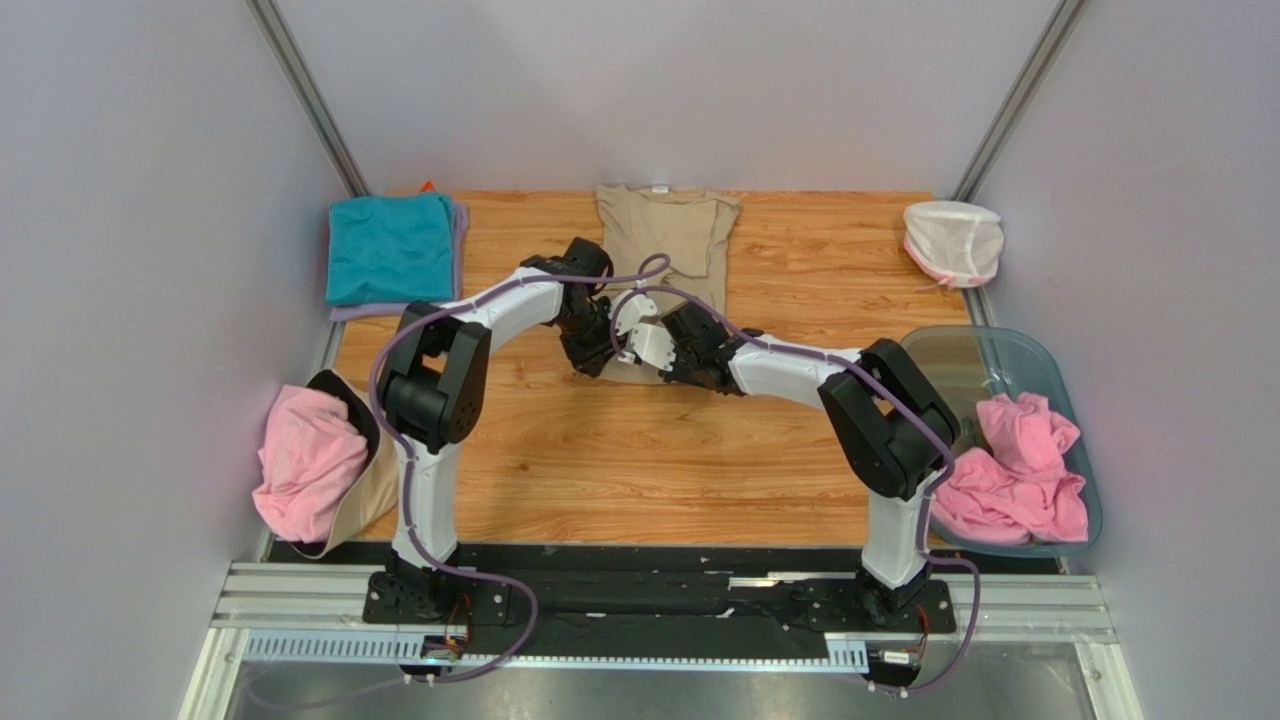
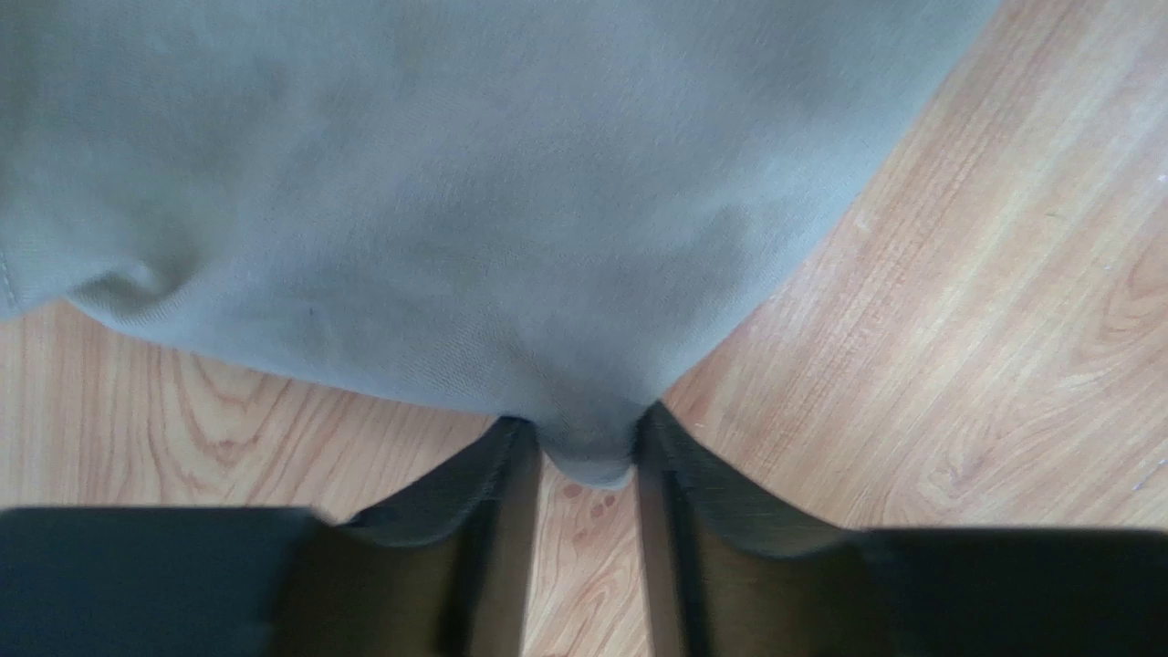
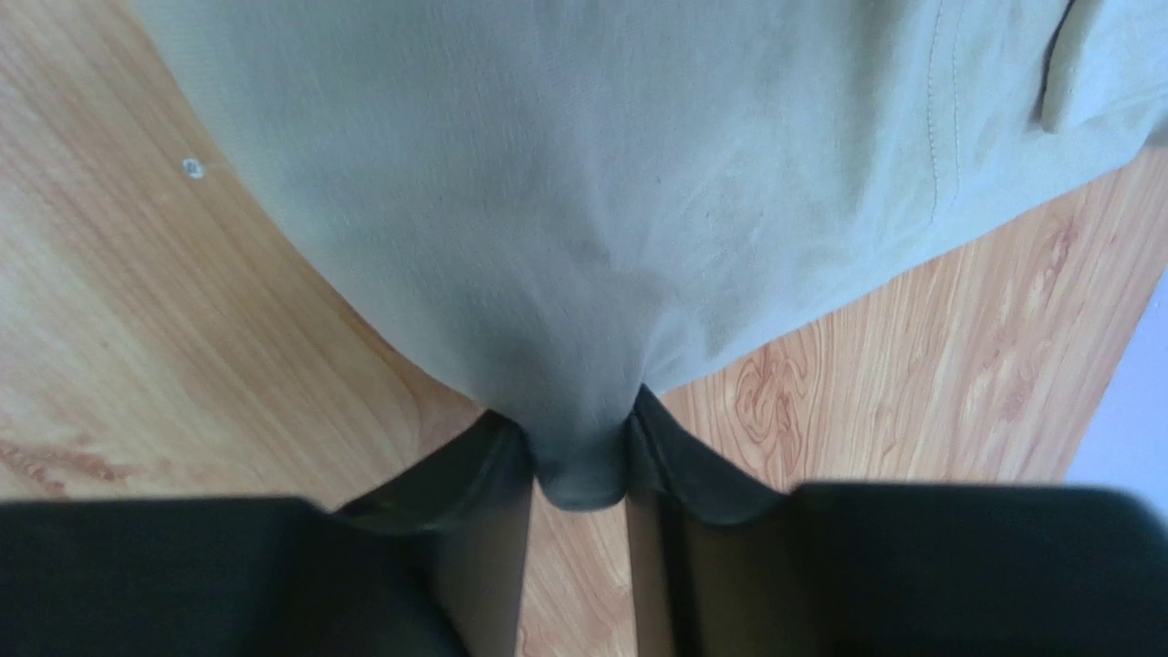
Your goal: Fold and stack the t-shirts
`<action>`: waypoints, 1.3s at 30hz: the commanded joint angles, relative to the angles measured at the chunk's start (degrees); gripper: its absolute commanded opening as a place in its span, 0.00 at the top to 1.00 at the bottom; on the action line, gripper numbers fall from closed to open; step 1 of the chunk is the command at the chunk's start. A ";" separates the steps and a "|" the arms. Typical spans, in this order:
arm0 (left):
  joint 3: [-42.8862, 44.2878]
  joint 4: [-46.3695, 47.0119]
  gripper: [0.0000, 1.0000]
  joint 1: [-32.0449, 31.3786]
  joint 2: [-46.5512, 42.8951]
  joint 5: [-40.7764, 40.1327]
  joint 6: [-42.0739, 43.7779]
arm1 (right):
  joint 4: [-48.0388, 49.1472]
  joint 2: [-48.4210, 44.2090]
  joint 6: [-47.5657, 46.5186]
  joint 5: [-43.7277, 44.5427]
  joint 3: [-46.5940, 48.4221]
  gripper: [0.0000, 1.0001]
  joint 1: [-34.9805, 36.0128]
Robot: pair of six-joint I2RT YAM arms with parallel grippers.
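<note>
Pinching the near hem of the tan t-shirt point(image 1: 663, 233) with both the left gripper point(image 2: 587, 459) and the right gripper point(image 3: 583, 466), jaws narrow on a tuck of fabric. The shirt is lying centre-top in the overhead view, its long axis running up-frame from my side-by-side grips.

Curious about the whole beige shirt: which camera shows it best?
Top external view: the tan-beige cotton t-shirt lies spread, collar and shoulders visible, near hem behind the arms. The wrist views show only fabric pinched in the left end effector and right end effector.
</note>
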 commanded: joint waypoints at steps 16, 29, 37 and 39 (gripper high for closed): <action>-7.11 -1.98 1.00 -3.15 -7.10 1.86 -3.30 | -5.17 -7.62 3.59 -3.59 -7.84 1.00 2.23; -25.39 1.62 1.00 -9.31 -19.94 -0.42 -9.46 | -12.02 -19.93 10.26 -3.24 -16.73 1.00 18.91; -36.65 0.84 1.00 -12.74 -31.18 0.01 -11.74 | -17.47 -25.38 15.28 -3.86 -18.05 1.00 27.71; -36.40 -0.13 1.00 -12.83 -32.95 0.63 -11.66 | -18.70 -26.61 16.24 -4.03 -17.44 1.00 28.34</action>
